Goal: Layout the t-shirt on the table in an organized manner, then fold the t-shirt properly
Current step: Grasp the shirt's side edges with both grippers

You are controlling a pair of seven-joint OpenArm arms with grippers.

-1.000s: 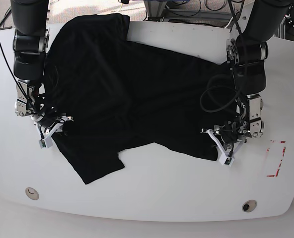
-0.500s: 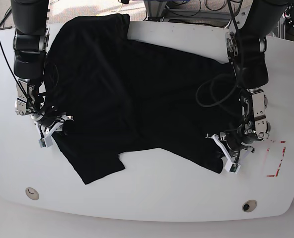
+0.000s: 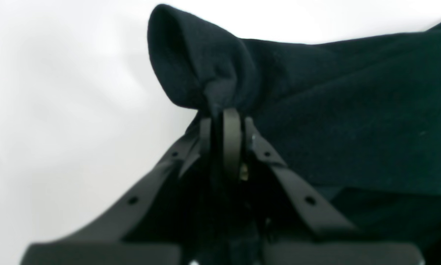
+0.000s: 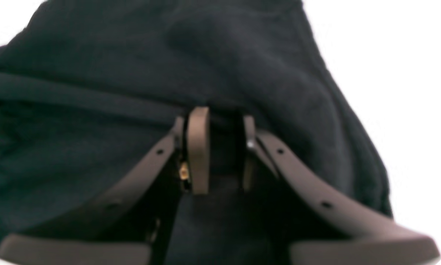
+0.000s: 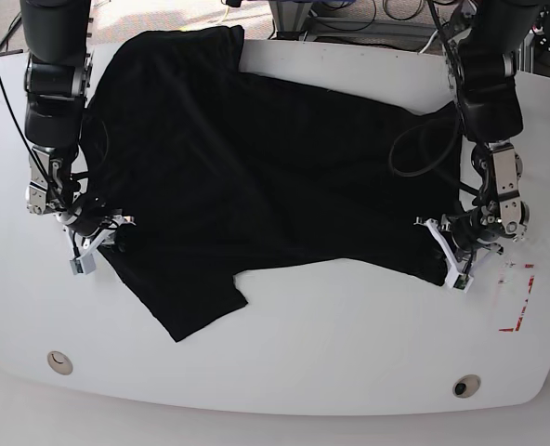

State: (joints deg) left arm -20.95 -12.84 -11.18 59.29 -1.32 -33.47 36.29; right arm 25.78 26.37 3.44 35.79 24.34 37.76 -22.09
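Both pincers were clamped on cloth, shirt spread out between them.

Our left gripper (image 5: 450, 260) pinched a bunched fold of the plain black short-sleeved t-shirt (image 5: 256, 177), our right gripper (image 5: 94, 243) pinched its opposite edge, and the shirt lay mostly flat across the big smooth white table (image 5: 331, 353), near a red tape rectangle (image 5: 517, 297).

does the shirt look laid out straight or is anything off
Not straight yet. The t-shirt lies skewed across the table: one sleeve sticks out toward the front edge, and the top part reaches the table's far edge. Both the left gripper and right gripper pinch its edges.
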